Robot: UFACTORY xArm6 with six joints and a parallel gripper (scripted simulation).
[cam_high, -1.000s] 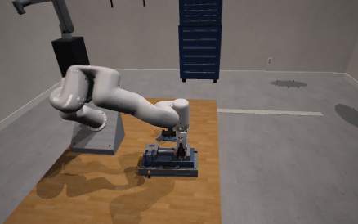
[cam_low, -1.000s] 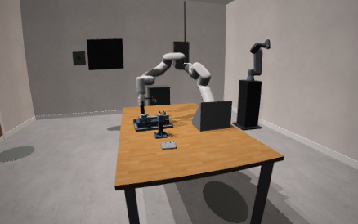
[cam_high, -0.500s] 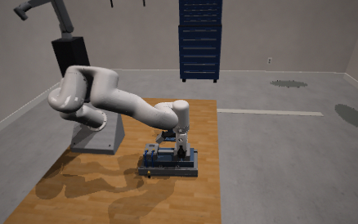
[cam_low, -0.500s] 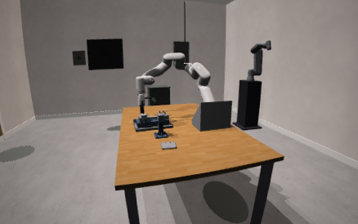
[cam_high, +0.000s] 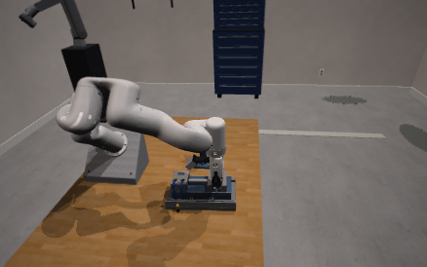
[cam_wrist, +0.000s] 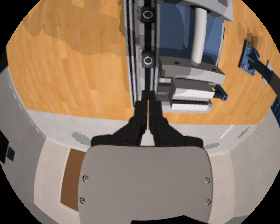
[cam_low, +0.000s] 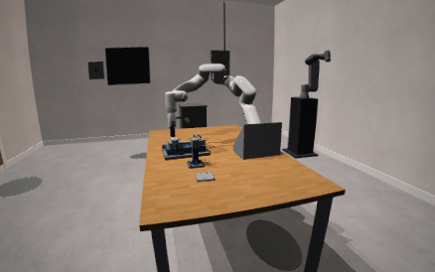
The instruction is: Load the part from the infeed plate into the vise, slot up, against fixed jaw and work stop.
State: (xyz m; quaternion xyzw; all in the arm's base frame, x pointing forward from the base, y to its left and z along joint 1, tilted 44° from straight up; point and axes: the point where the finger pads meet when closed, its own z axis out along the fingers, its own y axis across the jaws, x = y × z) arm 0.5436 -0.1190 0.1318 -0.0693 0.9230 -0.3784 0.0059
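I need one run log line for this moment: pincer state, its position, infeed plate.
pincer: shut, holds nothing | position: above the vise | infeed plate: no block seen on it

My own gripper hid part of the right side of the vise (cam_high: 202,191) from above. From the exterior view, near the table's far left corner, the vise (cam_low: 182,147) was too small to make out its bars or work stop. My wrist housing (cam_wrist: 144,192) filled the wrist view's lower half.
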